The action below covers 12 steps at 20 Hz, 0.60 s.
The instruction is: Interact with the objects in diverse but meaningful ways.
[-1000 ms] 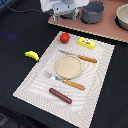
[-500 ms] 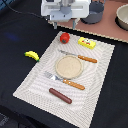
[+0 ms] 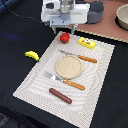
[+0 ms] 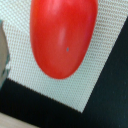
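Observation:
A red round fruit (image 3: 64, 37) lies at the far corner of the striped placemat (image 3: 100, 70); it fills the wrist view (image 4: 62, 35). My gripper (image 3: 65, 30) hangs just above it, fingers spread to either side, open and empty. A yellow box with red marks (image 3: 86, 43) lies to the exterior view's right of the fruit. A yellow banana (image 3: 32, 55) lies on the black table, off the mat's left edge. A brown sausage (image 3: 60, 95) lies near the mat's front edge.
A round tan plate (image 3: 68, 66) sits mid-mat, with a wooden-handled knife (image 3: 80, 57) behind it and a wooden-handled fork (image 3: 65, 81) in front. A grey cup (image 3: 96, 12) and a bowl (image 3: 122, 17) stand on the tan surface at the back right.
The gripper has come almost straight down, and now sits just over the red fruit. The objects have not moved.

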Tool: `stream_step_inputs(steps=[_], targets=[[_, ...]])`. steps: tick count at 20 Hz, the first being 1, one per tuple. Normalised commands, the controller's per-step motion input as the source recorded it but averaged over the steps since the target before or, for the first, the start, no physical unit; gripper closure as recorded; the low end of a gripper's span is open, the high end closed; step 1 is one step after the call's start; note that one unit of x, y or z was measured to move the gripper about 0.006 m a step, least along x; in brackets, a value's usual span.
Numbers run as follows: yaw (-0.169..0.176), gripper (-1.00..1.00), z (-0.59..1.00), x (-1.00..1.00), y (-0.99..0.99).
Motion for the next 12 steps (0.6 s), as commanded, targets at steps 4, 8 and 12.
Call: stream_step_inputs(steps=[4,8,12], targets=[[-0.042,-1.0,-0.2,0.2,0.0],[-0.052,1.0,-0.18,0.22,0.0],[-0.05,1.0,-0.16,0.25,0.0]])
